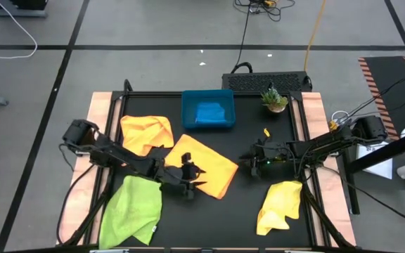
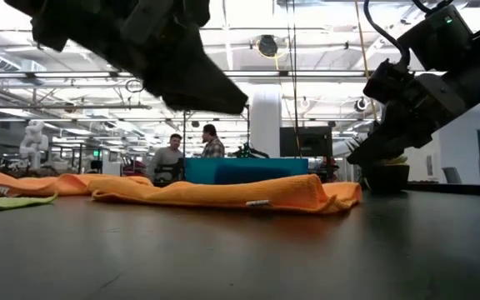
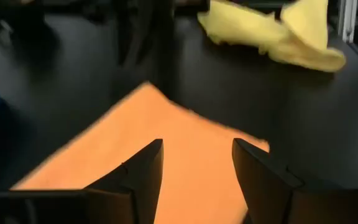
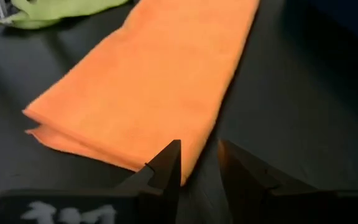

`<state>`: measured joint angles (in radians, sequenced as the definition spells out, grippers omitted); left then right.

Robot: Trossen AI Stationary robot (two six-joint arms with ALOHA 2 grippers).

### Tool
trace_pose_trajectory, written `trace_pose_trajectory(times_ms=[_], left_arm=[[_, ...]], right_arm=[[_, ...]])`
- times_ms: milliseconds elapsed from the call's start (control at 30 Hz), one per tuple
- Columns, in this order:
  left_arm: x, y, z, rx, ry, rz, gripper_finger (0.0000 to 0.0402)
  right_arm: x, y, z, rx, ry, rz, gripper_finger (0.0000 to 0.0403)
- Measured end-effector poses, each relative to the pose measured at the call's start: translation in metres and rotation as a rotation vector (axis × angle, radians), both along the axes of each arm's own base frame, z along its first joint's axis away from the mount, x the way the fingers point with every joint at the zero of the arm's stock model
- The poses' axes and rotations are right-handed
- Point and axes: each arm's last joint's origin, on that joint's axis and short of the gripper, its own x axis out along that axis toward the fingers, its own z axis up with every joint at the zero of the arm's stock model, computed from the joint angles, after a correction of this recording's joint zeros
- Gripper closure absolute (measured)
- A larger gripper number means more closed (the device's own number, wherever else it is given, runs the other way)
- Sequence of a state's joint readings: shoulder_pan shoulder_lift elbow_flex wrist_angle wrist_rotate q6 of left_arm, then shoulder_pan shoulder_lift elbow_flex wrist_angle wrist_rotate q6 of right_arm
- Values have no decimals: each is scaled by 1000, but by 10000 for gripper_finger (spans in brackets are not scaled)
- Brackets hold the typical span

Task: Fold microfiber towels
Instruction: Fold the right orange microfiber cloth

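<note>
Now both arms' fingers hang parted and empty: left gripper (image 1: 186, 177) above the folded orange towel (image 1: 206, 163), right gripper (image 1: 253, 159) just off its far edge, so each should pinch a matching corner, all layers, before folding again.

A folded towel (image 1: 202, 166) lies at the table's (image 1: 245, 218) centre. The tray (image 1: 208, 110) sits at twelve o'clock, holding what may be another cloth (image 1: 209, 112). Further towels lie at ten (image 1: 146, 133), seven (image 1: 132, 211) and four o'clock (image 1: 280, 205).
</note>
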<state>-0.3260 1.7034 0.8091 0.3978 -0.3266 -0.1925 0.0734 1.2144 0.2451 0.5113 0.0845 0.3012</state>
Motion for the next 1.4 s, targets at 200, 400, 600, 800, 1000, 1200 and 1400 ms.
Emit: trace_pose_trajectory(times_ms=[200, 400, 600, 800, 1000, 1200, 1400], left_arm=[[35, -13, -26, -76, 24, -42, 206], [63, -30, -48, -86, 133, -113, 206], [79, -42, -56, -59, 282, -143, 206], [69, -62, -53, -79, 383, -354, 206], [49, -92, -50, -128, 461, -586, 206], [30, -103, -19, 23, 424, -493, 206], [22, -110, -4, 137, 368, -426, 206]], right_arm=[[1, 0, 1, 2, -9, 2, 303], [1, 0, 1, 3, -23, 2, 303], [2, 0, 0, 6, -20, 7, 303], [4, 1, 1, 7, -28, 7, 303], [3, 1, 1, 18, -25, 6, 303], [4, 9, 3, 42, -51, 114, 303], [3, 31, 8, 37, -108, 249, 303]])
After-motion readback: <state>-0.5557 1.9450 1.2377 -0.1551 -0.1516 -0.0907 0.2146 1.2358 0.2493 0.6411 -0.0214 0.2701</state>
